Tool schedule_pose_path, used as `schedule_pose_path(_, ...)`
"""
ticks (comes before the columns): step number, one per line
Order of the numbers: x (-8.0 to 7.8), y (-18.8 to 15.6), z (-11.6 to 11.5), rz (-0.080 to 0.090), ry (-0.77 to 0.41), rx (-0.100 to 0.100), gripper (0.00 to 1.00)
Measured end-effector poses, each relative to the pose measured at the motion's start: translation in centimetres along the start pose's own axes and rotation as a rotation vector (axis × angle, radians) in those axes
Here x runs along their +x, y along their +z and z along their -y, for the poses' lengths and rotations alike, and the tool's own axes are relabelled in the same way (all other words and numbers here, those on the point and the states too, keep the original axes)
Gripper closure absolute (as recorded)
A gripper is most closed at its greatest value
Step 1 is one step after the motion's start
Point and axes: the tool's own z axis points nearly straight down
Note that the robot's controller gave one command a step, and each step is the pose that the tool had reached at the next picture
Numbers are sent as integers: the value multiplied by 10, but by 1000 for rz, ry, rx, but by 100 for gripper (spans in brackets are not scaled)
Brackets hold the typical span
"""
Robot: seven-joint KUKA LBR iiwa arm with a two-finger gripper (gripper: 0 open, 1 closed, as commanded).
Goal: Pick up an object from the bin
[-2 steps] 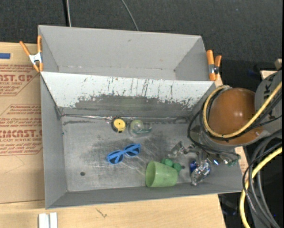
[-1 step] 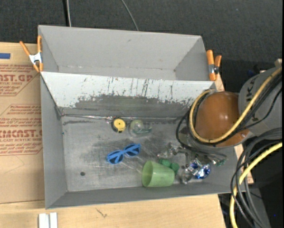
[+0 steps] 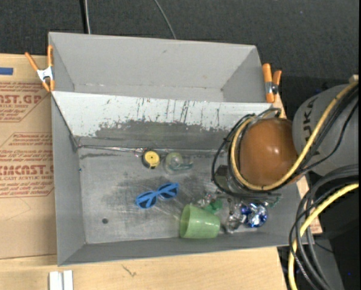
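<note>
So the arm was in from the right, its orange cover (image 3: 265,153) low over the right side of the bin (image 3: 108,132). The end effector (image 3: 232,213) was by the clutter there, near a pale green cup (image 3: 198,222) lying on its side and a crinkly blue-and-silver thing (image 3: 255,215). My guess is one of those two was the target since they were nearest, but I couldn't say which. The cover hid the business end, so I couldn't tell if it was open or closed, or had hold of anything. The blue sunglasses (image 3: 158,195), a small yellow round thing (image 3: 151,159) and a clear bit (image 3: 174,161) lay well apart to the left, loose on the floor, probably just where the sloped walls let them settle
</note>
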Motion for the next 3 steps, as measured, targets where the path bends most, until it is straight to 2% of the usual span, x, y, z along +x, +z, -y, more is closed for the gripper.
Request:
schedule_pose_path(1, -3, -2, -2, 5, -4, -2, 100)
schedule_pose_path(2, -6, -55, -1, -5, -3, -12, 100)
schedule_pose_path(3, -8, -90, 0, -6, -2, -14, 100)
